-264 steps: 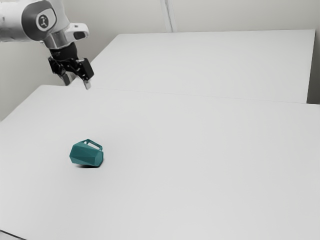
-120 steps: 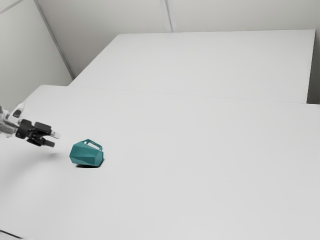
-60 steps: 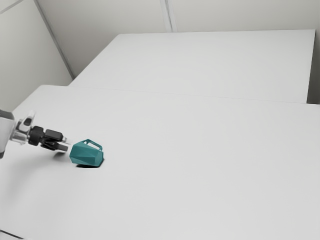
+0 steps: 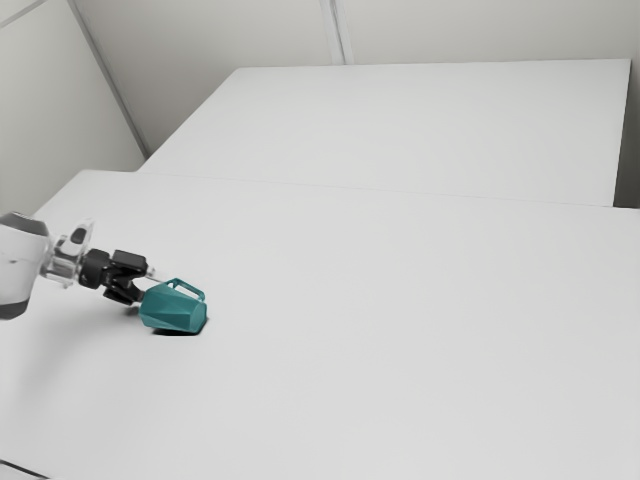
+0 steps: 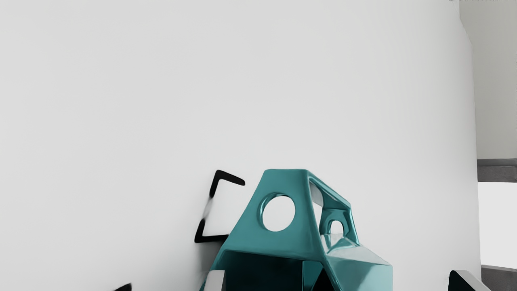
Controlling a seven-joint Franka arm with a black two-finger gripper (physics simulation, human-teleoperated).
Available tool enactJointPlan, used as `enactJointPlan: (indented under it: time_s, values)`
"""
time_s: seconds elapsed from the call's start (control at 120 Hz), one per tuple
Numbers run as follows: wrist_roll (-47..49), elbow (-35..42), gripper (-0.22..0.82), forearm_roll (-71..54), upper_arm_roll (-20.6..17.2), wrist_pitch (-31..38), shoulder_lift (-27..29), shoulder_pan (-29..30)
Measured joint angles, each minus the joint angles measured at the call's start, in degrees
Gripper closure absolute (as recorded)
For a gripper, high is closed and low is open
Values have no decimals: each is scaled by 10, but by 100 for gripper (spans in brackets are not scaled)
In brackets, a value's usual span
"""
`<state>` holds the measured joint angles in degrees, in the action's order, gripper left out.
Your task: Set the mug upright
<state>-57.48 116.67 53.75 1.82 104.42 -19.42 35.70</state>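
The hand is spread wide, low over the bench, and points toward four o'clock in the exterior view, with the arm behind it at nine o'clock. In the wrist view one finger shows in front of the edge of the mug's dark mouth, while the other finger stands apart from the mug, past its side; whether the first one touches the mug I cannot tell. The teal mug lies on its side on the bench, just beside the hand at four o'clock, its mouth toward the hand. Its handle rises toward one o'clock from the body. An angular black shadow falls on the bench beside the mug. Farther out, toward one o'clock, is another pale surface.
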Motion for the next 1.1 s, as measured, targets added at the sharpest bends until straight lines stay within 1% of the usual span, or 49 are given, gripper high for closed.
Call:
enactJointPlan:
  time_s: [0.033,0.067,0.183,0.25,0.317,0.392,0.567,0.767,0.917,1.0,1.1]
  values:
    - [5,0,2,0,-1,0,0,0]
    - [10,1,7,1,-2,0,0,0]
    - [25,1,36,1,-4,0,0,0]
    - [32,1,49,2,-4,1,0,0]
    - [39,0,60,1,-4,1,0,-1]
    - [46,-3,67,1,-7,2,2,-1]
    - [60,-6,74,0,-13,4,2,-1]
    - [71,-11,77,0,-19,6,14,-4]
    - [80,-39,78,-10,-37,9,37,-16]
    - [90,-83,78,-59,-53,20,39,-37]
    - [113,-135,79,-182,-76,44,41,-74]
